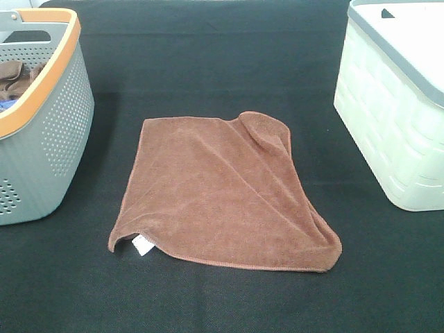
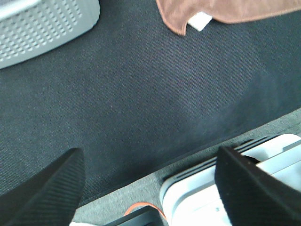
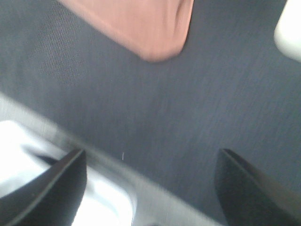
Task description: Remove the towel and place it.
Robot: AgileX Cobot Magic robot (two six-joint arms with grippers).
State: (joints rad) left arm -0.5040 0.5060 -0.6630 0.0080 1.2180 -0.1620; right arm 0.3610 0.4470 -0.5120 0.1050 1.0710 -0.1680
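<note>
The reddish-brown towel [image 1: 222, 194] lies spread flat on the black mat in the middle, one far corner folded over, its small white tag [image 1: 141, 245] at the near left corner. Neither arm shows in the exterior high view. The left wrist view shows my left gripper [image 2: 150, 188] open and empty above the mat near its front edge, the towel's tagged corner [image 2: 188, 14] well ahead of it. The right wrist view, blurred, shows my right gripper [image 3: 150, 188] open and empty, with the towel's near right corner [image 3: 150, 28] ahead of it.
A grey perforated basket with an orange rim [image 1: 41, 118] stands at the left, holding another brown cloth [image 1: 17, 76]. A white basket with a grey rim [image 1: 399, 104] stands at the right. The mat's front edge and a white base [image 2: 235, 188] lie under the grippers.
</note>
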